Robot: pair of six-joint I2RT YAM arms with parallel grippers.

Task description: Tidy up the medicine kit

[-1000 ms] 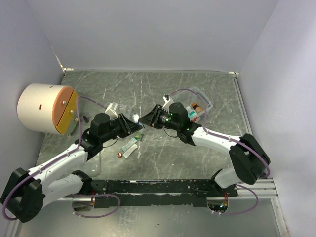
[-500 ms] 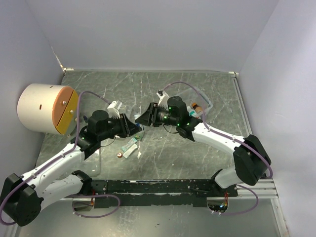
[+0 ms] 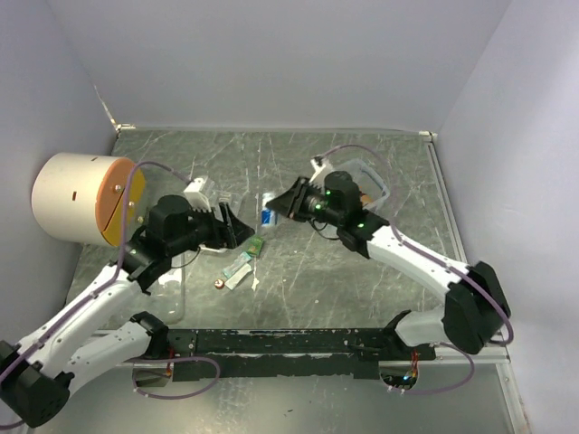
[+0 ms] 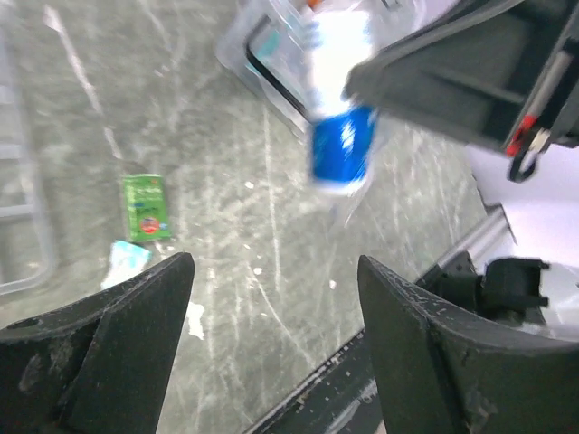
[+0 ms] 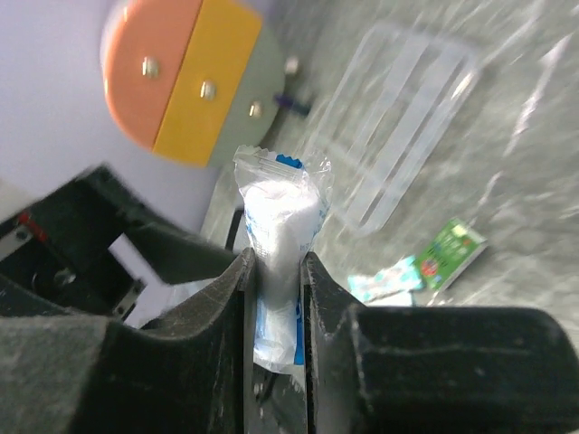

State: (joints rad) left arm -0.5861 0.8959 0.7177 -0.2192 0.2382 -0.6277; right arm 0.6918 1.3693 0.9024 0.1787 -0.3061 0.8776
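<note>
Grey marbled surface (image 3: 308, 280), free room left of the medicine kit (image 3: 384, 192), its axis hidden; right pincer (image 5: 274, 262) nips sachet (image 5: 280, 203), left pincer (image 4: 271, 267) wide

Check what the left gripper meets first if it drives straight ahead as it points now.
Likely the white-and-blue sachet clamped in the right gripper, which hangs just ahead of the open left gripper. Depth is unclear; it might pass below and reach the table instead.

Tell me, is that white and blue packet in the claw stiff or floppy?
Probably soft: the packet pinches narrow where the right gripper squeezes it. Likely light, since it sticks out past the grip without sagging. Its glossy wrapper may be slippery.
</note>
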